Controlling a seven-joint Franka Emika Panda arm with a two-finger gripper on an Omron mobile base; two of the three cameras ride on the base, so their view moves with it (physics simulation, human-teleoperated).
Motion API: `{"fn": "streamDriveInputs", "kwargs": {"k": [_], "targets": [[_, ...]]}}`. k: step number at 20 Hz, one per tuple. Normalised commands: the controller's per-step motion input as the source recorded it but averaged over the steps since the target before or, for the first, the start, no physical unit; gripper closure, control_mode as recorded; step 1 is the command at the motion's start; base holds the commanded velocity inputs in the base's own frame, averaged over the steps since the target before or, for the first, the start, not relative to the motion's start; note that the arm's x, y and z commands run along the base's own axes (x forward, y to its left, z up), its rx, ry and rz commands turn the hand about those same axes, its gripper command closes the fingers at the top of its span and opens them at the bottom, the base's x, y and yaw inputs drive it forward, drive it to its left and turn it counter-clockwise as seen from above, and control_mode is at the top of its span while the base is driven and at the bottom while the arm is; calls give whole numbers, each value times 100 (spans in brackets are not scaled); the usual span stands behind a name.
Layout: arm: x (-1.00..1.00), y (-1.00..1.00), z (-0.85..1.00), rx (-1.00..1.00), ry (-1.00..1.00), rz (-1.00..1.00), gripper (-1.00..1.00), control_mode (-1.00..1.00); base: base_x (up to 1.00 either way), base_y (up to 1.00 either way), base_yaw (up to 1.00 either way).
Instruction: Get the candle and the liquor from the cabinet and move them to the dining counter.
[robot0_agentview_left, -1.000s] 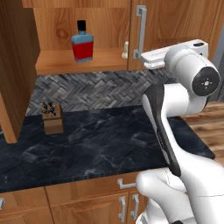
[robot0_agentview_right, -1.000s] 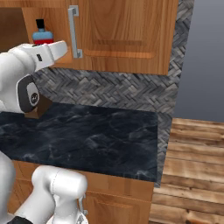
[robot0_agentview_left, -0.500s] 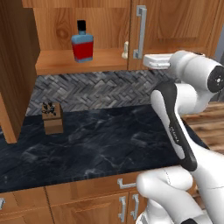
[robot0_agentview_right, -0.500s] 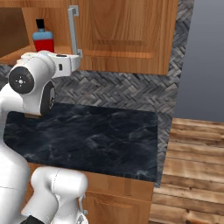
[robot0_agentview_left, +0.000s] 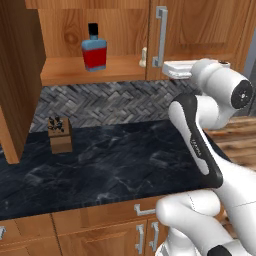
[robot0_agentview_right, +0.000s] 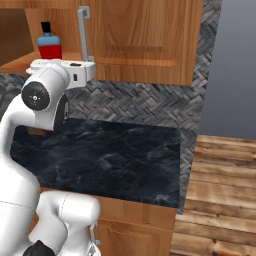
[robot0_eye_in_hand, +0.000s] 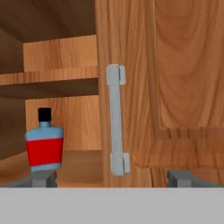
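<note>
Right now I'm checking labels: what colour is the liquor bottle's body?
Red, with light blue shoulders and black cap; liquor bottle, clearest in the left base view.

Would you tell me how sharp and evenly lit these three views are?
Left base view: even light, no glare, liquor crisp. Right base view: flat lighting, cabinet sharp. Hand view: softer, slightly blurred; shelf recess above the liquor lies in shadow.

no readable text, labels, brands or numbers anywhere
</note>
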Motion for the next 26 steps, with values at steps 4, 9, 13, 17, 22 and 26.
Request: {"fn": "streamDriveInputs", "kwargs": {"k": [4, 9, 13, 17, 22, 26], "targets": [[36, 0, 0, 0, -9, 0, -100, -100, 0, 0, 0], [44, 1, 0, 0, -9, 0, -100, -100, 0, 0, 0], [50, 0, 0, 0, -7, 0, -100, -100, 0, 0, 0], [45, 0, 0, 0, -8, 0, -100, -100, 0, 0, 0], [45, 0, 0, 0, -6, 0, -100, -100, 0, 0, 0], [35, 0, 0, 0, -4, 0, -100, -100, 0, 0, 0]]}}
